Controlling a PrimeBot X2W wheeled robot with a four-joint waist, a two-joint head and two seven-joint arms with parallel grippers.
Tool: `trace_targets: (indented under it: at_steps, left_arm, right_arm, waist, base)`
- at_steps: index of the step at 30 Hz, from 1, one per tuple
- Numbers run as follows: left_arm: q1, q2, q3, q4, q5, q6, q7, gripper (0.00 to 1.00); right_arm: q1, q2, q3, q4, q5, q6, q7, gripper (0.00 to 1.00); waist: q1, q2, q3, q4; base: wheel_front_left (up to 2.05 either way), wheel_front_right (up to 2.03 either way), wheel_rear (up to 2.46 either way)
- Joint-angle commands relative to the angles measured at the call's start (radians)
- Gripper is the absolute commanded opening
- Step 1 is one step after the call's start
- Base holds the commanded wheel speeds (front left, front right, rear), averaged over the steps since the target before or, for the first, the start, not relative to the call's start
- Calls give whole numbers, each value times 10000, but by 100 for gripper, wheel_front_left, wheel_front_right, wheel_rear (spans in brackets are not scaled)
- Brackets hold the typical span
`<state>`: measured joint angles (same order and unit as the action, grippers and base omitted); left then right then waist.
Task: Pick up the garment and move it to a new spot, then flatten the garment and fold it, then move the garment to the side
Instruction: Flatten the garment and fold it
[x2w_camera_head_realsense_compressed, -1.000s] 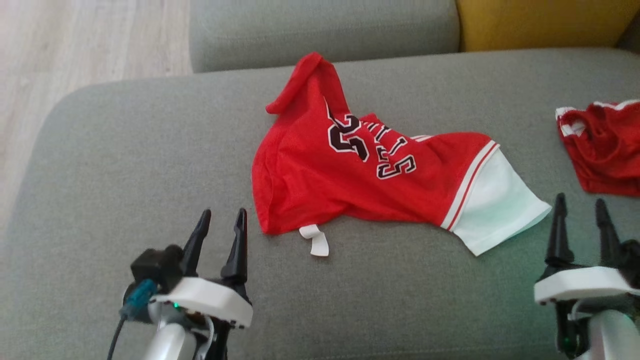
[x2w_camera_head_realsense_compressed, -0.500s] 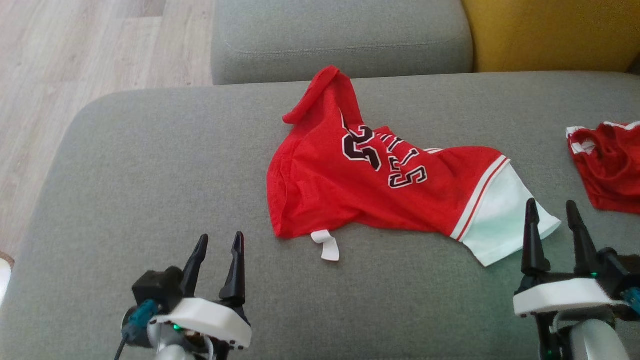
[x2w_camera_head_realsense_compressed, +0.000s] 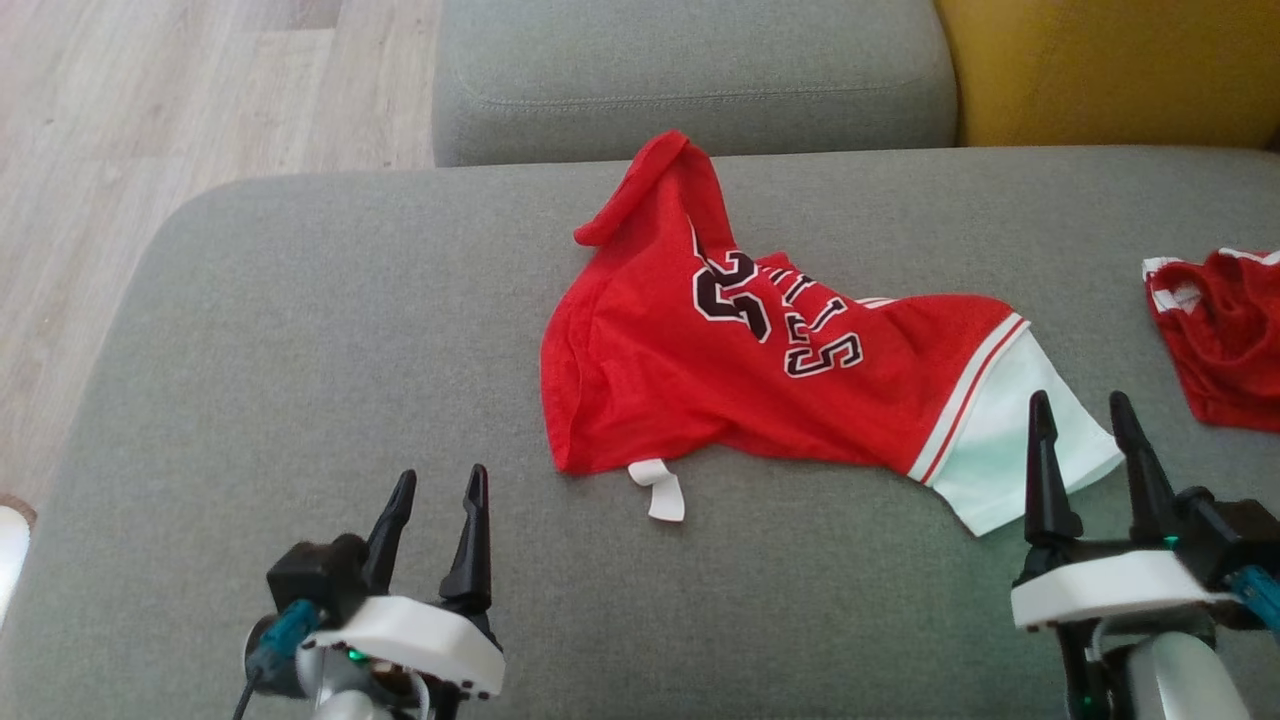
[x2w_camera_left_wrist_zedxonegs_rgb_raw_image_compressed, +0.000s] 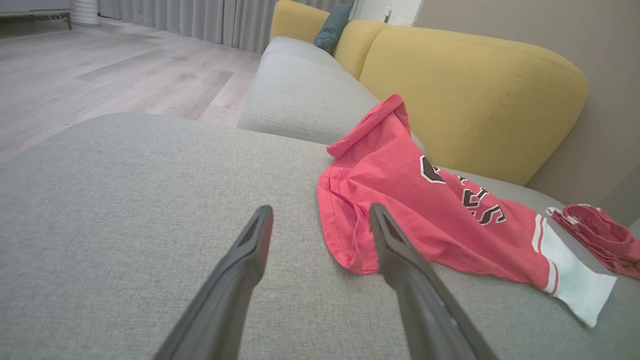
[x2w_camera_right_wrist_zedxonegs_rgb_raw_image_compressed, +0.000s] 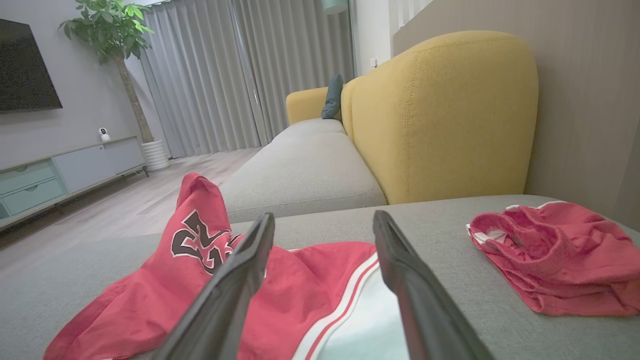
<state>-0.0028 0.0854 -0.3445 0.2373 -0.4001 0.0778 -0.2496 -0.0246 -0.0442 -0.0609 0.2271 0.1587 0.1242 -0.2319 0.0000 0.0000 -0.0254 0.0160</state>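
A second red cloth (x2w_camera_head_realsense_compressed: 1215, 335) lies bunched up at the right side of the big grey cushion (x2w_camera_head_realsense_compressed: 300, 330), well apart from the red shirt (x2w_camera_head_realsense_compressed: 700, 390). Behind the cushion is another grey seat (x2w_camera_head_realsense_compressed: 690, 80), and next to that a yellow sofa back (x2w_camera_head_realsense_compressed: 1100, 70). A pale wood floor (x2w_camera_head_realsense_compressed: 150, 120) is on the left. Far off in the right wrist view are long grey curtains (x2w_camera_right_wrist_zedxonegs_rgb_raw_image_compressed: 210, 70), a leafy plant (x2w_camera_right_wrist_zedxonegs_rgb_raw_image_compressed: 115, 35) and a low cabinet (x2w_camera_right_wrist_zedxonegs_rgb_raw_image_compressed: 60, 170).

The shirt lies crumpled in the middle of the cushion. One red end pokes up near the back edge. Its white end points to the right gripper (x2w_camera_head_realsense_compressed: 1080, 398). The left gripper (x2w_camera_head_realsense_compressed: 443, 473) is low on the left, near the shirt's red corner but apart from it.

The cushion is rough woven cloth with round corners. The shirt looks thin and soft, with red and white stripes where the red meets the white. A small white tag (x2w_camera_head_realsense_compressed: 662, 492) hangs out from its near edge onto the cushion. Both grippers have long, dark, pointy fingers on white bases. Both pairs of fingers are spread wide and hold nothing.

The black and white letters on the shirt are folded into wrinkles and hard to read. The right fingers' tips sit over the white end in the head view, and I cannot tell if they touch it. The second red cloth is cut off by the edge of the head view.
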Motion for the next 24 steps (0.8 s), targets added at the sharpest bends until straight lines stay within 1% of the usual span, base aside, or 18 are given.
trace_targets:
  at_steps: [1, 19, 24]
  left_arm:
    - [-394, 72, 277, -274, 47, 54, -121, 100]
    - [-402, 148, 236, -366, 34, 168, -122, 100]
    - [-563, 159, 99, -408, 109, 152, -81, 100]
  right_arm:
    - [-158, -60, 312, -391, 29, 65, 13, 100]
    - [-91, -60, 397, -421, 10, 65, 176, 100]
    - [-95, -60, 419, -440, 6, 65, 221, 100]
  waist:
    - [0, 0, 1, 17]
    - [0, 0, 60, 15]
    - [0, 0, 180, -27]
  base:
    - [0, 0, 0]
    - [0, 0, 0]
    - [0, 0, 0]
